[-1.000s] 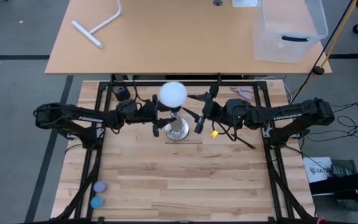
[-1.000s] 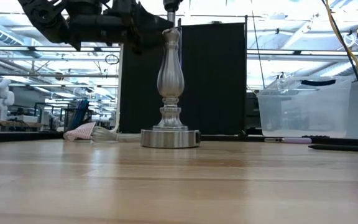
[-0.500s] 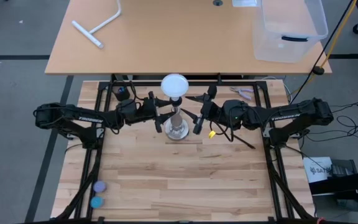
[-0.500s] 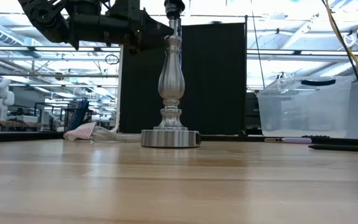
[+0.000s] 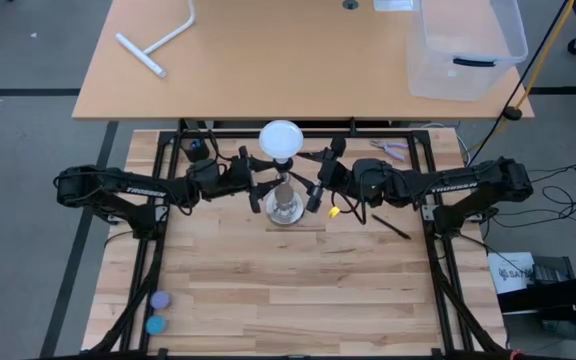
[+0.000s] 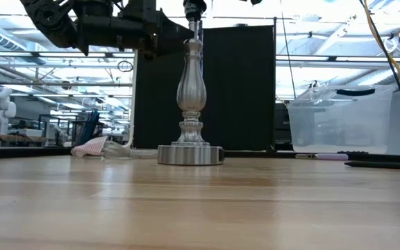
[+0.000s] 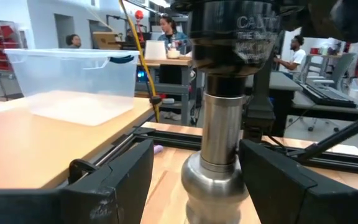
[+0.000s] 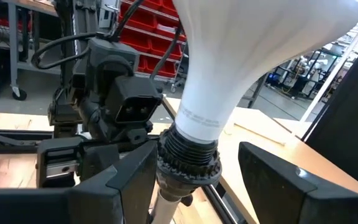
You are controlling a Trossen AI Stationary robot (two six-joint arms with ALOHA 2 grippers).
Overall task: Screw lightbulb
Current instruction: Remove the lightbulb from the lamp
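Worktop [image 5: 268, 300] of pale wooden planks carries one metal lamp post [image 6: 190, 104] standing upright on its round base, between the two dark arms. The lightbulb [image 5: 281, 139] sits on top of this post, its white globe up and its neck going down into the black socket [image 8: 187, 163].

The left pincer [image 5: 259, 184] is at the post from the left side, at the height of the neck under the socket. Its fingers [image 7: 114, 186] stand wide on both sides of the metal neck, and a gap shows on one side, so it holds nothing. The bulb is above it.

The right pincer [image 5: 317, 190] is at the right side of the post, near the socket. Its fingers [image 8: 277, 180] are also wide, apart from the socket and from the bulb, which rises between them and above them.
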